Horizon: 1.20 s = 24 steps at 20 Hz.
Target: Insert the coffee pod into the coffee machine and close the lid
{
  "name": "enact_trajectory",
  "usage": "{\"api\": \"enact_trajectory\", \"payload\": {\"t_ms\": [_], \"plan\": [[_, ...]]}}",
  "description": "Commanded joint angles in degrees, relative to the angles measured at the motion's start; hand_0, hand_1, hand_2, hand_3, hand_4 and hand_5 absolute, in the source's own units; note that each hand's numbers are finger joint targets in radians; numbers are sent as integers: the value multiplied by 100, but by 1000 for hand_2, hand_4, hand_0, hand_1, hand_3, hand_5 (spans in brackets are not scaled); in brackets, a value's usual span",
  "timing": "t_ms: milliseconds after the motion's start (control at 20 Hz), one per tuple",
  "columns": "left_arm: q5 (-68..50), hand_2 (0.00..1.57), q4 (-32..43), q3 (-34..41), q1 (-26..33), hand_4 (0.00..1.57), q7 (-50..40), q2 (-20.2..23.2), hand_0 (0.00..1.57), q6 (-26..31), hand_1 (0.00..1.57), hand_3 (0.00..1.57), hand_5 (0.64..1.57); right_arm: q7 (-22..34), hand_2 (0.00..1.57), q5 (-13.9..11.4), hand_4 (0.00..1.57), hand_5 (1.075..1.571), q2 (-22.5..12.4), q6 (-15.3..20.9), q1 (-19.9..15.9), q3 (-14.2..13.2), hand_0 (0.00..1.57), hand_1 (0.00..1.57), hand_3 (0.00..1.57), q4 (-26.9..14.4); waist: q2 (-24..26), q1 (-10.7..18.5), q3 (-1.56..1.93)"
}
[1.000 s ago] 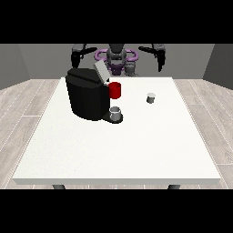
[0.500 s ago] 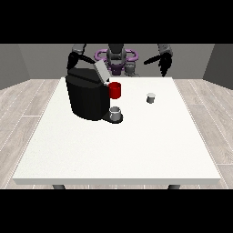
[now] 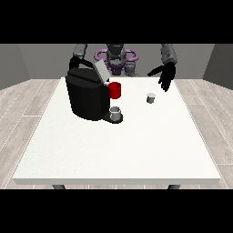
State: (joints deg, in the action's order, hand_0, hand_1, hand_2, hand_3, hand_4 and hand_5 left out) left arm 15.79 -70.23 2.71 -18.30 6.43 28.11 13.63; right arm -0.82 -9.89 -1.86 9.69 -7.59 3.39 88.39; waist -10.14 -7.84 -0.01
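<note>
A black coffee machine (image 3: 87, 96) stands on the left half of the white table (image 3: 118, 145), its grey lid (image 3: 101, 72) tilted up. A small grey coffee pod (image 3: 150, 98) sits on the table to the machine's right. The hand at the view's right (image 3: 164, 76) hangs above and behind the pod with its fingers spread, apart from it. The hand at the view's left (image 3: 75, 63) shows only partly behind the machine's top, and how its fingers lie is unclear.
A red part (image 3: 115, 90) juts from the machine's front right. A small grey cup (image 3: 116, 113) stands on the machine's black base. The robot's torso (image 3: 116, 59) is behind the table's far edge.
The arm at the view's right has swung outward and down, bringing its hand lower and nearer the pod. The arm at the view's left has dropped behind the machine.
</note>
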Motion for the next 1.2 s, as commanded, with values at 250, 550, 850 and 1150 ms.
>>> {"api": "enact_trajectory", "payload": {"t_ms": [250, 550, 850, 1150], "plan": [[760, 0, 1212, -101, -876, 0, 2, 106, 0, -109, 0, 0, 1571, 473, 0, 101, 0, 1571, 129, -175, -492, 73, 0, 0, 0, -153, -392, -270, -1], [1361, 589, 1704, -302, -1195, 0, 310, -248, 261, -658, 261, 247, 1571, 269, 0, -80, 0, 1571, 183, 128, -821, -61, 0, 0, 0, -715, -409, -33, 0], [1983, 963, 2326, -352, -1112, 384, 993, -357, 888, -1688, 888, 816, 1571, 330, 0, -77, 0, 1571, -21, -178, -747, 19, 0, 0, 0, -533, -500, -180, -4], [2703, 956, 2415, -847, -1430, 368, 630, -269, 817, -1484, 817, 799, 1571, 164, 0, 39, 0, 1571, 111, -136, -908, -67, 0, 0, 0, -1035, -394, -112, 1]]}}
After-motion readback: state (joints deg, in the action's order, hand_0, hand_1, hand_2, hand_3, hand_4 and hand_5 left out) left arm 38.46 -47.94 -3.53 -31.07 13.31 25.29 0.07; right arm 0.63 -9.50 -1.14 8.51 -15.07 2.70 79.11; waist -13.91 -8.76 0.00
